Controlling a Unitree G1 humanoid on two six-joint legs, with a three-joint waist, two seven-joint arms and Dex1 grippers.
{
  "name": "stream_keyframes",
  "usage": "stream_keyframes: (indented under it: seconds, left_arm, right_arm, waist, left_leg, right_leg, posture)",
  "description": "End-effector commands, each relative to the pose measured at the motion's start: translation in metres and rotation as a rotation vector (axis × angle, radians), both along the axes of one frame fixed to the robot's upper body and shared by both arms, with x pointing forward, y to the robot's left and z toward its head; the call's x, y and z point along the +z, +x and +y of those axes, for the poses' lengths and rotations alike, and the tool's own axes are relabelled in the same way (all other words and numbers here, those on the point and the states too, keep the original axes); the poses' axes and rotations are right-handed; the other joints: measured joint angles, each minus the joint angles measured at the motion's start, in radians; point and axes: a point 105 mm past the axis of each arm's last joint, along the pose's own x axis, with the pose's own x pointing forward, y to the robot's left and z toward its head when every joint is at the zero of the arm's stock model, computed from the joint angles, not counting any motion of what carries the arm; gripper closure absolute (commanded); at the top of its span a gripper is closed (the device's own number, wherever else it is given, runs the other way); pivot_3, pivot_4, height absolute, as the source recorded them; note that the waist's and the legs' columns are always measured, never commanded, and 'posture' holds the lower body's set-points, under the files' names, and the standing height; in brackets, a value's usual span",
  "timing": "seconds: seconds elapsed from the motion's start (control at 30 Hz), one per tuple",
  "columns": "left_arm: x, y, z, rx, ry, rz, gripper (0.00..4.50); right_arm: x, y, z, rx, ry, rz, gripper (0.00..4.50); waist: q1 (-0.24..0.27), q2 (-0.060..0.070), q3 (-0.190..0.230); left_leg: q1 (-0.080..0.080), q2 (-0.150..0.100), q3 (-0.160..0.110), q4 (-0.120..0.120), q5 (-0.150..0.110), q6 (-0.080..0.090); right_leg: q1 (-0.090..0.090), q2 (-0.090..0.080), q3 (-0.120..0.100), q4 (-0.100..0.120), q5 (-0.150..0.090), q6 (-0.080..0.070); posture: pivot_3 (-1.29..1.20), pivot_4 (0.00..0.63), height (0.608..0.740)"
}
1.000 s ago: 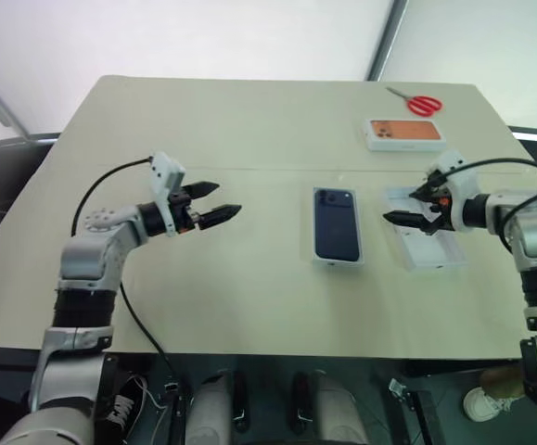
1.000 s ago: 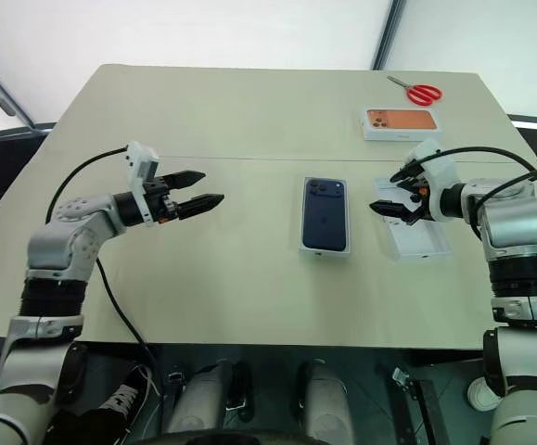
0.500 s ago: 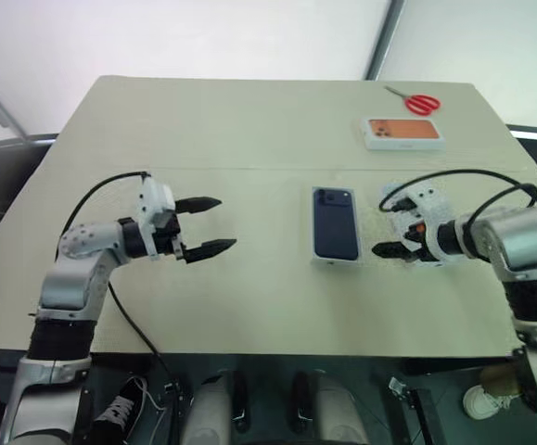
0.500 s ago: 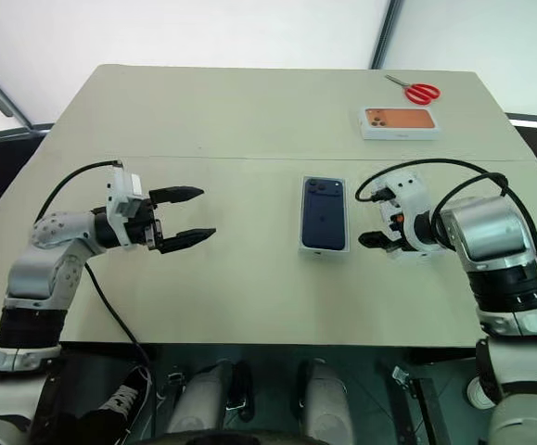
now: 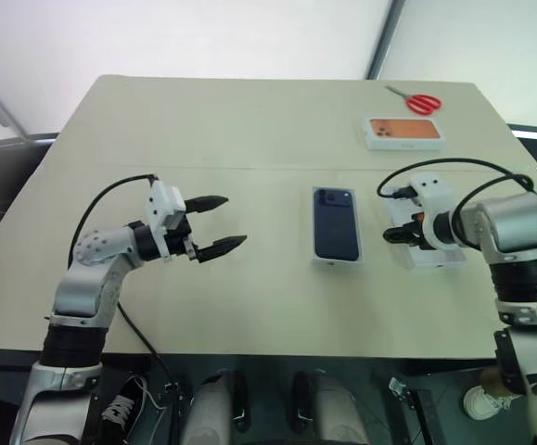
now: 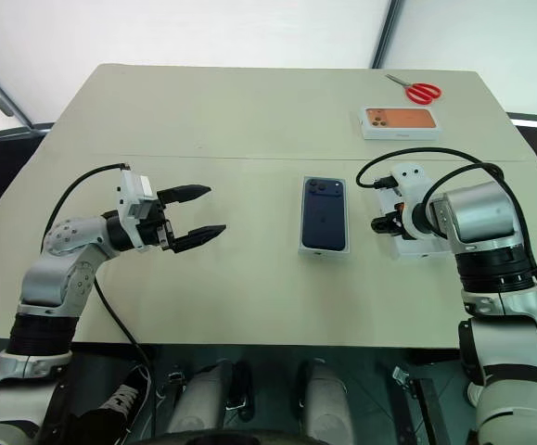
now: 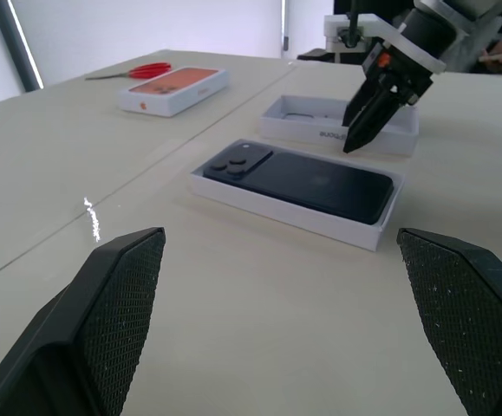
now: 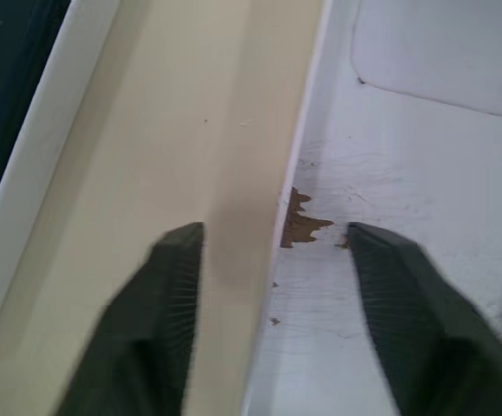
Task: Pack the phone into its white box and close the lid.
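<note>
My left fingers (image 5: 234,221) hang over the near left part of the bench (image 5: 249,130), pointing level toward the middle. They are spread wide and hold nothing; bare bench lies beneath them.

My right fingers (image 5: 390,235) point steeply down at the near right part of the bench. They straddle the long wall of the lid (image 7: 320,136) on the side facing the phone. In the right wrist view, one finger (image 8: 159,295) stands over the bench outside the wall and the other (image 8: 398,295) inside the lid. A gap shows on each side of the wall, so they are parted and not pinching it. A small brown tear marks the lid's floor at the foot of that wall. A rounded recess shows deeper in the lid.

The phone (image 5: 336,224) lies flat in the white box (image 5: 337,262) at the middle of the bench, back side up. Its lenses sit at the far end. The lid rests on the bench just beside the white box, on its right, open side up and apart from it.

Farther off on the right lies a box printed with an orange phone (image 5: 405,133). Red scissors (image 5: 423,104) lie just beyond it, near the far edge.
</note>
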Motion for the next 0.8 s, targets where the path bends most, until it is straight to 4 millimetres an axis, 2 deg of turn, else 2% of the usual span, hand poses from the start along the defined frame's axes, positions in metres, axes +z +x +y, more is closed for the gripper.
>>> stream_keyframes:
  seconds: [0.03,0.07,0.1,0.27,0.43,0.5,0.57,0.6,0.67,0.8]
  left_arm:
    - [0.009,-0.005,-0.004,-0.013,-0.015,-0.040,0.00]
    - [0.009,-0.005,-0.004,-0.011,-0.016,-0.039,0.00]
    - [0.009,-0.005,-0.004,-0.008,-0.018,-0.036,0.00]
    - [0.009,-0.001,-0.002,0.010,-0.018,-0.032,0.00]
    - [0.006,0.008,0.001,0.052,-0.033,0.009,0.00]
    - [0.007,0.012,0.003,0.073,-0.038,0.009,0.00]
    - [0.009,0.017,0.004,0.098,-0.047,0.005,0.00]
    - [0.010,0.018,0.005,0.105,-0.053,0.005,0.00]
    - [0.011,0.024,0.008,0.134,-0.062,0.033,0.00]
    - [0.017,0.032,0.010,0.173,-0.124,0.072,0.00]
  right_arm:
    - [0.005,0.003,0.000,0.004,-0.009,-0.037,3.83]
    - [0.004,0.003,-0.002,-0.005,-0.014,-0.039,4.34]
    - [0.003,0.004,-0.004,-0.020,-0.017,-0.043,4.43]
    - [0.006,0.011,-0.008,-0.078,0.009,-0.064,4.43]
    - [0.052,0.034,0.025,-0.075,0.303,-0.210,4.43]
    - [0.078,0.042,0.039,-0.064,0.470,-0.285,4.43]
    - [0.103,0.046,0.053,-0.026,0.621,-0.346,4.43]
    - [0.109,0.046,0.058,-0.016,0.665,-0.357,4.43]
    - [0.130,0.043,0.073,0.010,0.892,-0.364,4.43]
    - [0.133,0.031,0.103,0.096,1.148,-0.308,4.43]
  waist:
    - [-0.001,0.000,0.000]
    - [-0.001,0.000,0.000]
    - [-0.001,0.000,0.000]
    - [-0.001,0.000,0.000]
    - [-0.007,0.001,0.001]
    - [-0.006,0.002,0.001]
    - [-0.005,0.002,0.001]
    - [-0.004,0.002,0.001]
    - [-0.002,0.002,0.001]
    - [-0.001,0.002,0.001]
  left_leg:
    - [0.000,0.000,0.000,0.000,0.000,0.000]
    - [0.000,0.000,0.000,0.000,0.000,0.000]
    - [0.000,0.000,0.000,0.000,0.000,0.000]
    - [0.000,0.000,0.000,0.000,0.000,0.000]
    - [0.000,0.001,0.001,0.000,0.000,0.000]
    - [0.000,0.001,0.001,-0.001,0.001,-0.001]
    - [0.000,0.001,0.001,-0.001,0.001,-0.001]
    - [0.000,0.001,0.001,-0.001,0.001,-0.001]
    - [0.000,0.001,0.001,-0.001,0.001,-0.001]
    - [0.000,0.001,0.001,0.000,0.001,-0.001]
  right_leg:
    - [0.000,0.000,0.000,0.000,0.000,0.000]
    - [0.000,0.000,0.000,0.000,0.000,0.000]
    - [0.000,0.000,0.000,0.000,0.000,0.000]
    - [0.000,0.001,0.000,0.000,0.000,0.000]
    - [-0.001,0.002,0.001,0.001,0.000,0.000]
    - [-0.001,0.002,0.001,0.002,0.000,0.000]
    - [-0.001,0.003,0.001,0.002,0.000,0.000]
    - [-0.001,0.003,0.001,0.002,0.000,0.000]
    - [-0.001,0.003,0.001,0.001,0.000,0.000]
    - [-0.001,0.003,0.001,0.002,0.000,0.000]
  posture:
    - [0.00,0.150,0.738]
    - [0.00,0.150,0.738]
    - [0.00,0.150,0.738]
    - [0.00,0.150,0.738]
    - [0.00,0.150,0.738]
    - [0.00,0.150,0.738]
    - [0.00,0.150,0.738]
    - [0.00,0.150,0.738]
    - [0.00,0.150,0.738]
    - [0.00,0.150,0.738]
